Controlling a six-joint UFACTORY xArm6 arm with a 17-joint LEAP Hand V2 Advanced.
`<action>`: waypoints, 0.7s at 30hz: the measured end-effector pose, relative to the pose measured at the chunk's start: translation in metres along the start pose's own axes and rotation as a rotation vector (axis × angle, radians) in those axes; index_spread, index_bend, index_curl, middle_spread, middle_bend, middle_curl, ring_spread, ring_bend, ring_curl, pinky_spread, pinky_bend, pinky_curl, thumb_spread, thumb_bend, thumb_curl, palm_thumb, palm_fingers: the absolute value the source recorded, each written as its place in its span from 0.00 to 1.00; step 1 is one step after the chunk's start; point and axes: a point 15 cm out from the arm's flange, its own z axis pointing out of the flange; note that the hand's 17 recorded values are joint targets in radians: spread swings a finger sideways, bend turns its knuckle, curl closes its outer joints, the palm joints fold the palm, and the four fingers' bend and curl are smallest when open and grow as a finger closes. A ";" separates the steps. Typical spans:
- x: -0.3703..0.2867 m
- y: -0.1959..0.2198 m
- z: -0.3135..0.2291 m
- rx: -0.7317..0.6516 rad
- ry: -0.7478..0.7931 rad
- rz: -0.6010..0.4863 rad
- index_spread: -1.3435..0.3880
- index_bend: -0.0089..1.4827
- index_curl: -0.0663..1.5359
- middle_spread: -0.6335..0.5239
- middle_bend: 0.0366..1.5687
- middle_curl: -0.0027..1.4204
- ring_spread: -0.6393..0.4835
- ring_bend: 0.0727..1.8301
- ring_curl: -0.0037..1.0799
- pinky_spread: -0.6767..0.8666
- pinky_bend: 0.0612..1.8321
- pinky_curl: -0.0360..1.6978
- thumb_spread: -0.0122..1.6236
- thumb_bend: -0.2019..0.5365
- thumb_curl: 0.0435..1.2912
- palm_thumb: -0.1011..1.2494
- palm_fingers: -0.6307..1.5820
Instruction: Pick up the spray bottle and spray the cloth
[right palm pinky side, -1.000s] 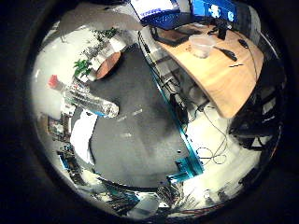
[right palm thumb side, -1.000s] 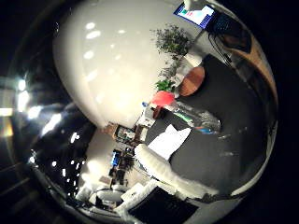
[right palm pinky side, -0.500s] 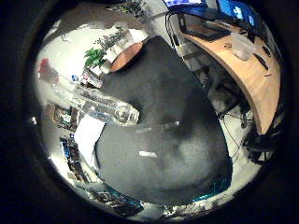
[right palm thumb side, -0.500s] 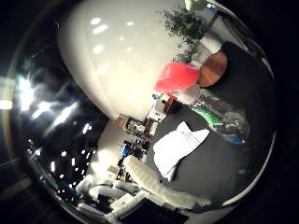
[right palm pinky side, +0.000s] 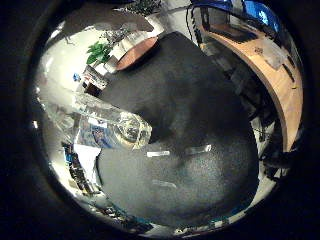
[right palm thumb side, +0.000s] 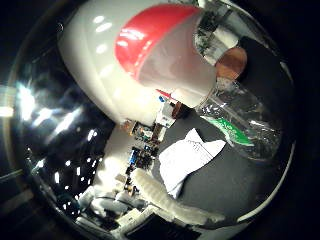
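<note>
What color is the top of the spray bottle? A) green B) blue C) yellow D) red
D: the spray bottle has a clear body and a white head capped in red, seen close to the palm, above the white cloth lying on the dark table.

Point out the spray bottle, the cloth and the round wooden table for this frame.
spray bottle (right palm thumb side: 240, 120), thumb side palm view, on its clear body.
cloth (right palm thumb side: 187, 155), thumb side palm view, on its white middle.
round wooden table (right palm pinky side: 136, 53), little finger side palm view, on its top.
</note>
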 end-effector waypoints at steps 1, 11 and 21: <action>0.001 0.001 0.003 -0.004 0.001 0.001 0.71 0.12 0.24 0.74 0.10 0.22 0.87 0.24 0.17 0.84 0.63 0.05 0.58 0.23 0.23 0.28 0.38; -0.014 -0.003 0.032 -0.030 -0.025 -0.019 0.71 0.13 0.24 0.74 0.10 0.22 0.87 0.24 0.18 0.84 0.62 0.05 0.58 0.23 0.23 0.28 0.38; -0.034 -0.012 0.046 -0.035 -0.047 -0.043 0.67 0.13 0.24 0.70 0.12 0.23 0.82 0.27 0.18 0.83 0.60 0.04 0.61 0.26 0.25 0.36 0.45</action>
